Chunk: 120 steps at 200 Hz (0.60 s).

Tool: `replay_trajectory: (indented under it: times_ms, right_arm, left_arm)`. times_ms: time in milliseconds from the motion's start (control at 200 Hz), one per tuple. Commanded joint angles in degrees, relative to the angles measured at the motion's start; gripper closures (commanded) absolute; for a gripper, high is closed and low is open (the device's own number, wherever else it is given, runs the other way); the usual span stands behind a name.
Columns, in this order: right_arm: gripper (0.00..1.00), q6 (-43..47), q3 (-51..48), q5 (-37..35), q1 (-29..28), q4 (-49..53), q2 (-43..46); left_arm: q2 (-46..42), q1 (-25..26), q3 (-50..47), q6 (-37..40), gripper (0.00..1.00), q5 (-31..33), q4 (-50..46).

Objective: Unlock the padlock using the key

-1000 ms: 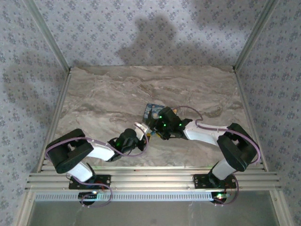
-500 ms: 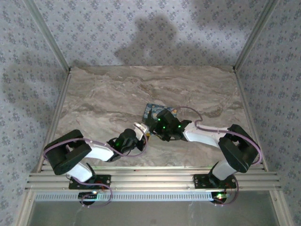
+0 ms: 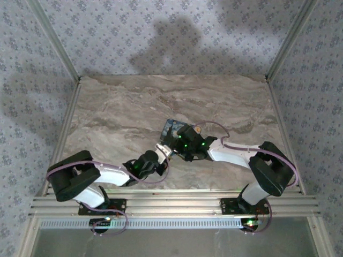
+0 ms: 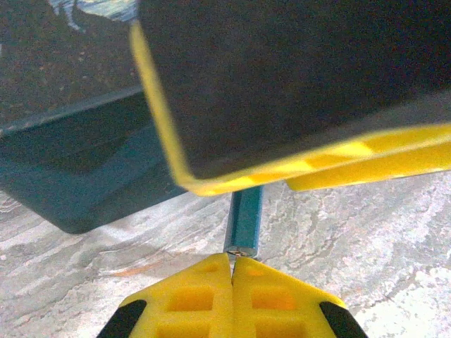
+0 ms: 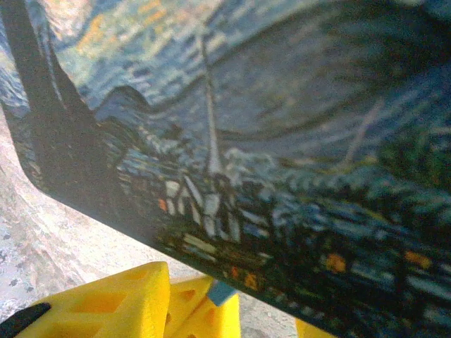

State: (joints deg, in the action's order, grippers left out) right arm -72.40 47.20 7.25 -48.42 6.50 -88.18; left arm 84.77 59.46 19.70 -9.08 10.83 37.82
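Left claw (image 4: 232,271) clamps key (image 4: 244,220); right claw (image 3: 179,141) state: part open. Misaligned key may jam against padlock (image 3: 172,127) and slip.

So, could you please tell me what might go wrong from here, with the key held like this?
1. The left gripper pinches the blue key at its very end only; a sideways load could twist it loose.
2. The key's far end disappears under a dark, yellow-edged part, so alignment cannot be checked; pushing on might jam it.
3. The painted block rests on the table and may slide if pushed.
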Motion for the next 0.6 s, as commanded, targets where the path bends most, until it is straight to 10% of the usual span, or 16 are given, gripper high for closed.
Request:
replay_trajectory:
  times_ms: [0,595]
  right_arm:
    - [0.52,0.5,1.6,-0.9,-0.6,2.0,-0.8]
    - [0.43,1.3,3.4,-1.4,-1.8,4.6,-1.5]
  left_arm:
    - [-0.8,1.9,2.8,2.5,1.00,4.7,-1.5]
    - [-7.1,4.7,-1.0,3.4,1.00,14.7,-1.7]
